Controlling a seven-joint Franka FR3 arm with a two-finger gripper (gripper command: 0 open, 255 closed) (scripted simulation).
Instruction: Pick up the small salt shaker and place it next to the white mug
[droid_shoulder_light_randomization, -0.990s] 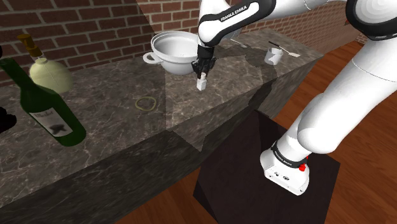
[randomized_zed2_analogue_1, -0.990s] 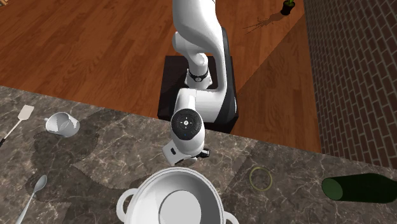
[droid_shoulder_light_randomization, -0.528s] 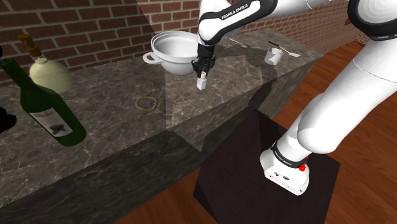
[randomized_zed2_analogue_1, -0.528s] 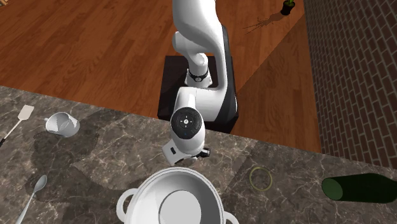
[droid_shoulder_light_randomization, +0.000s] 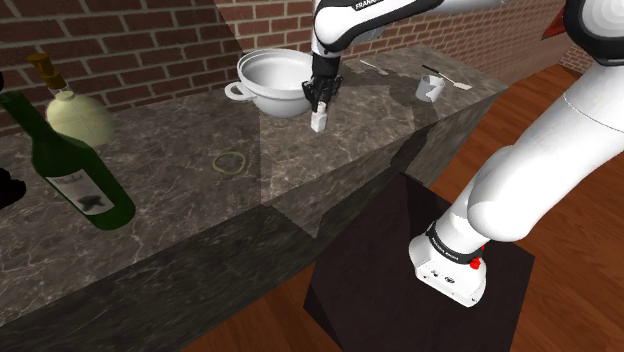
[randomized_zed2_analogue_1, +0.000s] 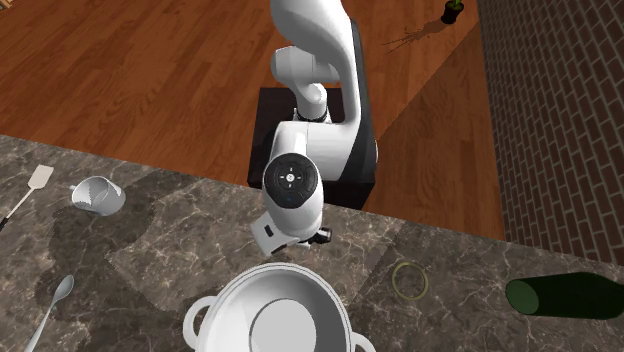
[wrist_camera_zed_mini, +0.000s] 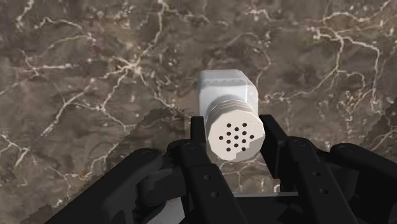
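End effector (wrist_camera_zed_mini: 234, 135) clamps the shaker (wrist_camera_zed_mini: 228, 95), held just above the worktop (droid_shoulder_light_randomization: 200, 200); next, carry it toward the mug (droid_shoulder_light_randomization: 430, 88) near the worktop's end.

Home kitchen: stone counter (droid_shoulder_light_randomization: 180, 200), pot (droid_shoulder_light_randomization: 268, 100) (brick wall (droid_shoulder_light_randomization: 130, 40)).

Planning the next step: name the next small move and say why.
Probably carry the salt shaker sideways toward the white mug, to the shoulder view's right: the gripper clasps it just above the counter, far from the mug.
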